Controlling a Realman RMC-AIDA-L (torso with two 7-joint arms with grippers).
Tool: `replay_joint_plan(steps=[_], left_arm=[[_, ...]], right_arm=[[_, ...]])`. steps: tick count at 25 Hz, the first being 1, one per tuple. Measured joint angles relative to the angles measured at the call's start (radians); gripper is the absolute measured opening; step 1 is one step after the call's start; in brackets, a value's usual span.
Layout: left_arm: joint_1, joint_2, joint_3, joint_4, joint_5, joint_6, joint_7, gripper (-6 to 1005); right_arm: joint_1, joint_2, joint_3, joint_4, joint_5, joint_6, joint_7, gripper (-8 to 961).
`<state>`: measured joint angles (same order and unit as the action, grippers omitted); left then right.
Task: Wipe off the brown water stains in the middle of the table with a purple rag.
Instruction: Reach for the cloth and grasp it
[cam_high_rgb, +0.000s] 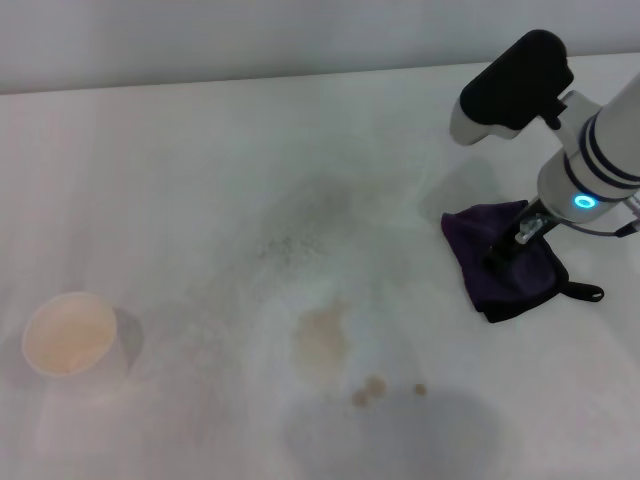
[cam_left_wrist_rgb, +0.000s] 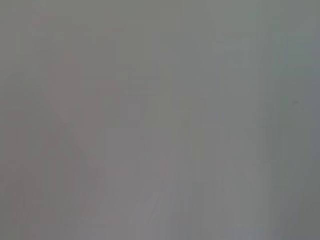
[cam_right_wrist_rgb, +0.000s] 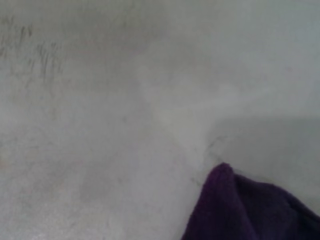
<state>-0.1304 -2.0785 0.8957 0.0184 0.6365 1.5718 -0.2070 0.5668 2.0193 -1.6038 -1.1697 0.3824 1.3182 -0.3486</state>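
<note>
Head view: white table (cam_high_rgb: 180, 180) fills nearly the whole pic, w/ a paler strip along the far edge. Faint dark speckles (cam_high_rgb: 290, 240) scattered around the middle. Brown water stains (cam_high_rgb: 322, 338) sit in the near-middle: a pale tan blotch w/ three small darker drops just nearer and to the right of it. White paper cup (cam_high_rgb: 68, 333) stands upright at the near left, well apart from the stains.

Right gripper (cam_high_rgb: 512, 245) comes in from the right edge, wrist w/ a blue light ring, fingers down on the purple rag (cam_high_rgb: 500, 262). Fingertips sink into the dark cloth; can't tell whether they're spread or pinching it. Rag lies crumpled on the right side of the table, black edging and small black loop on its near right side. Rag is well apart from the stains, to their right and a bit farther back.

Left wrist view: only flat grey, nothing to make out. Left gripper not seen in any view.

Right wrist view: table surface (cam_right_wrist_rgb: 100, 125) w/ faint dark streaks in one corner; a raised fold of the purple rag (cam_right_wrist_rgb: 240, 210) shows at the edge. No fingers visible here.
</note>
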Motion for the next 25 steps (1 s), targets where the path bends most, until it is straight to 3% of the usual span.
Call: replay_joint_plan(steps=[15, 20, 25], left_arm=[[0.002, 0.0, 0.0, 0.0, 0.0, -0.008, 0.0, 892], [0.001, 0.0, 0.0, 0.0, 0.0, -0.009, 0.0, 893], [0.0, 0.001, 0.0, 0.002, 0.0, -0.009, 0.0, 893]], right_arm=[[0.041, 0.001, -0.056, 0.062, -0.004, -0.018, 0.047, 384], [0.044, -0.002, -0.053, 0.066, -0.006, -0.016, 0.059, 160], [0.048, 0.002, -0.062, 0.057, -0.002, -0.008, 0.056, 100]])
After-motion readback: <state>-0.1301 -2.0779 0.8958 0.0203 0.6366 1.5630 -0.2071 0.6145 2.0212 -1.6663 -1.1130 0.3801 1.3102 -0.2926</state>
